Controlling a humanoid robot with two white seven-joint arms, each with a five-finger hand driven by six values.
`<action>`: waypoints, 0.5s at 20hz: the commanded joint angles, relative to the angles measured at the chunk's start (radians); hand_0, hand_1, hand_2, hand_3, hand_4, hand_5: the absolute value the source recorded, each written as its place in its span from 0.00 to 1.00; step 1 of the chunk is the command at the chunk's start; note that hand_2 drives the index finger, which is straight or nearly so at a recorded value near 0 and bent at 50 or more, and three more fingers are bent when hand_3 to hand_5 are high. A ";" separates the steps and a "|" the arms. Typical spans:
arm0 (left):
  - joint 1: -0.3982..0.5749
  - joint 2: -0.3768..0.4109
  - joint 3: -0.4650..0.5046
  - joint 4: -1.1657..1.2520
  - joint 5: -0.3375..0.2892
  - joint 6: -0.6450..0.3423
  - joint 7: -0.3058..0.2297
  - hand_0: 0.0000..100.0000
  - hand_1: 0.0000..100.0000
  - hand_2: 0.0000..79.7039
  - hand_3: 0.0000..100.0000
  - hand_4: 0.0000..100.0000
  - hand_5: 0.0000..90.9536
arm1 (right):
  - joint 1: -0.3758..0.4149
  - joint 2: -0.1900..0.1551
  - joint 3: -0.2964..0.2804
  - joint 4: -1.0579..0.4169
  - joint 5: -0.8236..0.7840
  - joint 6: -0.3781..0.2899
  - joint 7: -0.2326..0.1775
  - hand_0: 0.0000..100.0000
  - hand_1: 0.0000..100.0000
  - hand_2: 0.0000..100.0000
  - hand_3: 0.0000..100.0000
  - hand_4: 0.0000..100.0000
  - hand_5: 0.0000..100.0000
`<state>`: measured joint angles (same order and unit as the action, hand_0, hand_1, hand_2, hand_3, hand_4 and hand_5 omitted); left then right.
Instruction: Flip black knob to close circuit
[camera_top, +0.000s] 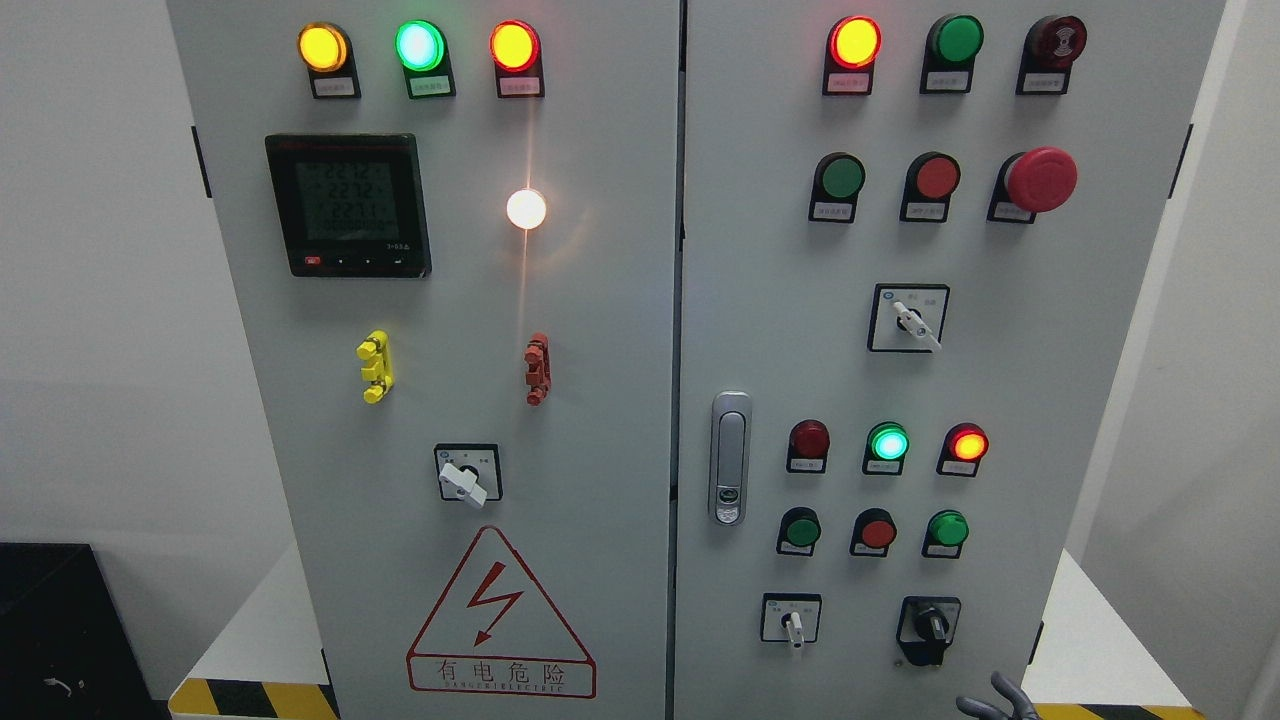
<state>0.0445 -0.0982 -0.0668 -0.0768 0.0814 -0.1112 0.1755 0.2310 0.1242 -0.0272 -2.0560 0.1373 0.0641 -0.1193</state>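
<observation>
Head view: at the bottom edge, the fingertips of the robot's right hand (995, 700) rise with fingers spread, gripping nothing. The black knob (930, 628) sits just above and slightly left of that hand on the grey cabinet (600, 400), untouched, the hand apparently positioned below it for the reach.

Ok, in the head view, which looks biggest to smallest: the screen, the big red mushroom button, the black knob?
1. Screen
2. Red mushroom button
3. Black knob, though it looks close to the button in size.
</observation>
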 joint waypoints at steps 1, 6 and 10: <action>0.000 0.000 0.001 0.000 0.000 -0.001 -0.001 0.12 0.56 0.00 0.00 0.00 0.00 | 0.085 -0.008 0.067 -0.038 -0.082 -0.055 0.003 0.00 0.00 0.00 0.10 0.06 0.00; 0.000 0.000 -0.001 0.000 0.000 -0.001 -0.001 0.12 0.56 0.00 0.00 0.00 0.00 | 0.119 -0.008 0.095 -0.038 -0.113 -0.078 0.004 0.00 0.00 0.00 0.10 0.06 0.00; 0.000 0.000 0.001 0.000 0.000 -0.001 -0.001 0.12 0.56 0.00 0.00 0.00 0.00 | 0.120 -0.008 0.110 -0.038 -0.137 -0.076 0.009 0.00 0.00 0.00 0.10 0.06 0.00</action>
<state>0.0445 -0.0982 -0.0668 -0.0768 0.0813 -0.1112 0.1755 0.3274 0.1193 0.0281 -2.0788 0.0354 -0.0100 -0.1191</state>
